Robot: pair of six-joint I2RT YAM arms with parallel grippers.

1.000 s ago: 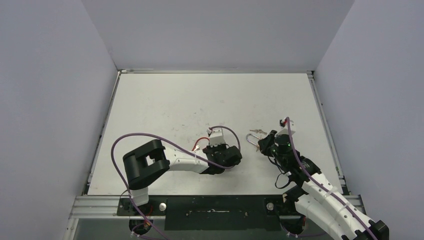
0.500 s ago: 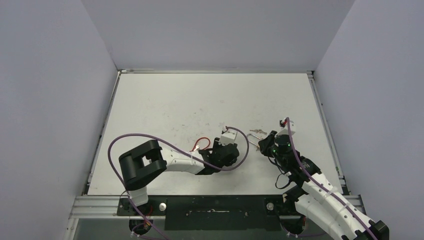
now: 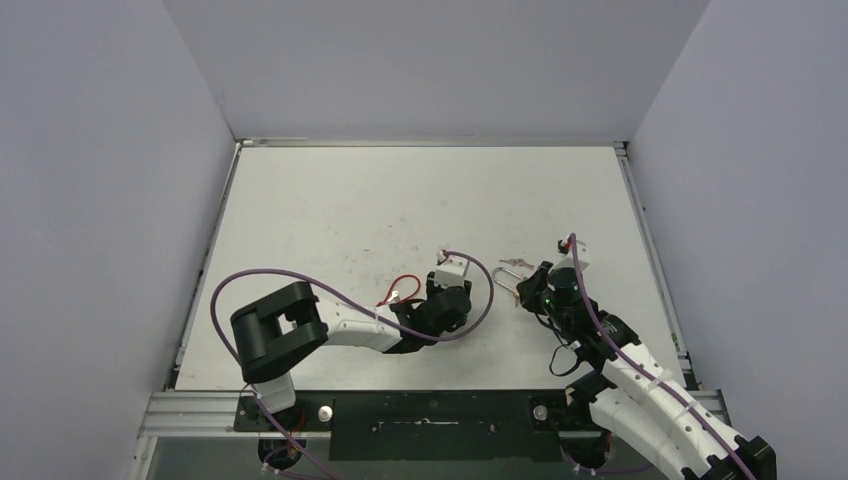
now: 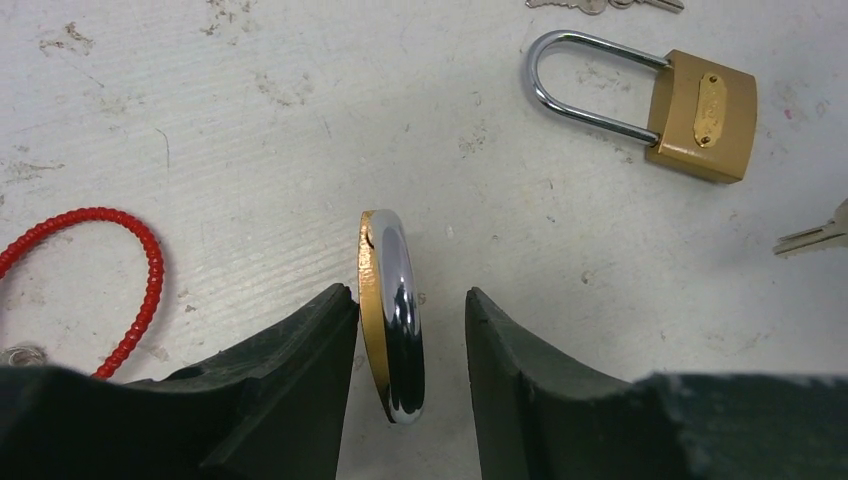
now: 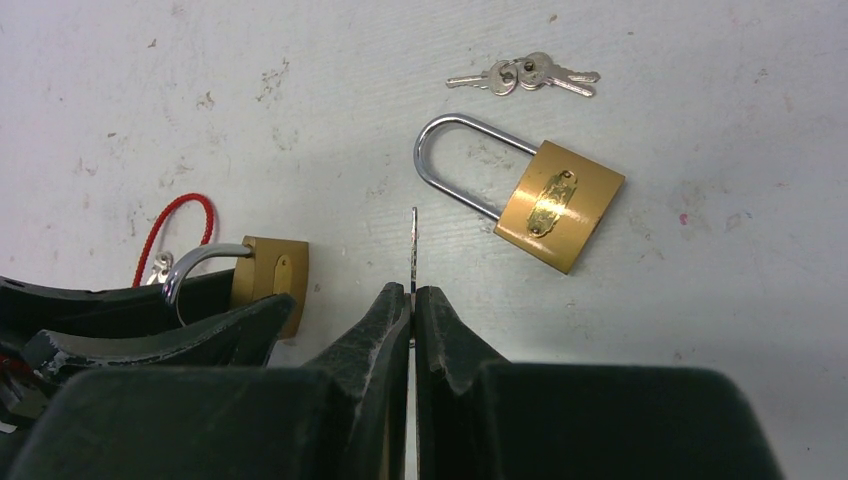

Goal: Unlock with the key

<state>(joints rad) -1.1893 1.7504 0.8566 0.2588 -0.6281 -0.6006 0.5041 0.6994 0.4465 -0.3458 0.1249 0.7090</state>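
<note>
Key (image 5: pixel 413 235) — thin blade showing edge-on, sticking out past the fingertips of the right gripper (image 5: pixel 412 295), whose jaws are pressing fully together on it. The tip is pointing just beside the shackle bow of the flat padlock (image 5: pixel 560 205), not touching it.

The flat padlock is lying face up on the table (image 3: pixel 330 200), brass body, shackle seated in the body.

To the robot's left of the flat padlock, the small padlock (image 4: pixel 390 310) is standing edge-on between the fingers of the left gripper (image 4: pixel 410 298). Those jaws are standing partly apart: one finger is sitting right against the brass side, the other is showing a clear gap from the chrome shackle, so nothing is being clamped. Cannot tell whether the small padlock is resting on the table.

Beyond the flat padlock's shackle, a key bunch (image 5: pixel 525 75) is lying flat, near but apart.

Further left than the small padlock — a red cord (image 4: pixel 155 275) is curling in a loop on the table.
</note>
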